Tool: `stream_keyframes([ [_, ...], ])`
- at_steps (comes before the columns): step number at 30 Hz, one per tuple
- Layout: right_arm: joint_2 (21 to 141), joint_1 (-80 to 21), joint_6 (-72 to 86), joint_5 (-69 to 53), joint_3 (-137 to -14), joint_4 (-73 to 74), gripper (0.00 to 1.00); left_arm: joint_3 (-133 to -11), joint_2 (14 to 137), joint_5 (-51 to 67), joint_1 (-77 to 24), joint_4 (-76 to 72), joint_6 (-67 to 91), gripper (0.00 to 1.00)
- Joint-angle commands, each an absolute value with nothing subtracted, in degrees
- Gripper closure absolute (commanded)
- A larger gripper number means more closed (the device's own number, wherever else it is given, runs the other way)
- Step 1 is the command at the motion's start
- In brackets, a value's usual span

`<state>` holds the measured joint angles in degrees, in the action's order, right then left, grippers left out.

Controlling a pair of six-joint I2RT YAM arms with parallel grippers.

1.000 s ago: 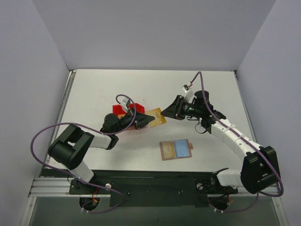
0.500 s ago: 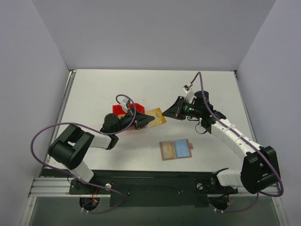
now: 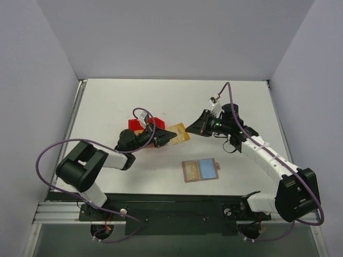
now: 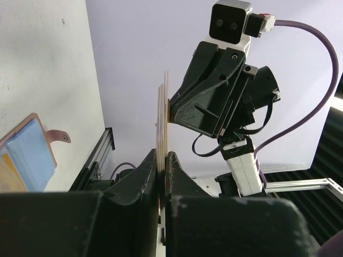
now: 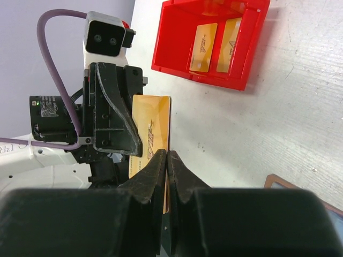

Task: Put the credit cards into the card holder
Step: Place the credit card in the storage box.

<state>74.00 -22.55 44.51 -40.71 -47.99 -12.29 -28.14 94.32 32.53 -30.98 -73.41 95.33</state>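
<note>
Card point(image 3: 179, 133), gold, is hanging above the table point(image 3: 241, 101) between bin point(image 3: 133, 124) and the open holder point(image 3: 200, 170); right gripper point(image 3: 188, 128) is pinching one edge, left gripper point(image 3: 169, 137) is flanking the opposite edge, grip there impossible to tell; two more cards point(image 5: 214, 45) are lying in the bin.
</note>
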Motion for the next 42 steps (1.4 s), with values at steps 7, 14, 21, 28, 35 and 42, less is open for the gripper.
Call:
stream_keyframes([
  [7,71.02,-22.94,43.77,-41.05,-47.99,-13.1,1.0,-30.5,94.57,33.75,-31.55,-87.8,95.54,0.83],
  [14,70.93,-22.85,43.77,-41.22,-47.99,-12.92,1.0,-30.41,94.4,33.84,-31.55,-87.8,95.54,0.8],
  [21,70.49,-22.76,43.68,-41.05,-47.73,-12.92,1.0,-30.32,94.4,33.84,-31.55,-87.8,95.54,0.75],
  [28,70.14,-22.59,43.77,-40.87,-47.46,-12.92,1.0,-30.24,94.57,33.84,-31.55,-87.89,95.54,0.73],
  [35,69.96,-22.33,43.86,-40.69,-47.29,-12.92,1.0,-30.15,94.48,33.75,-31.55,-88.07,95.62,0.73],
  [42,69.61,-22.15,43.86,-40.78,-47.02,-12.92,1.0,-30.15,94.66,33.84,-31.55,-87.98,95.62,0.79],
])
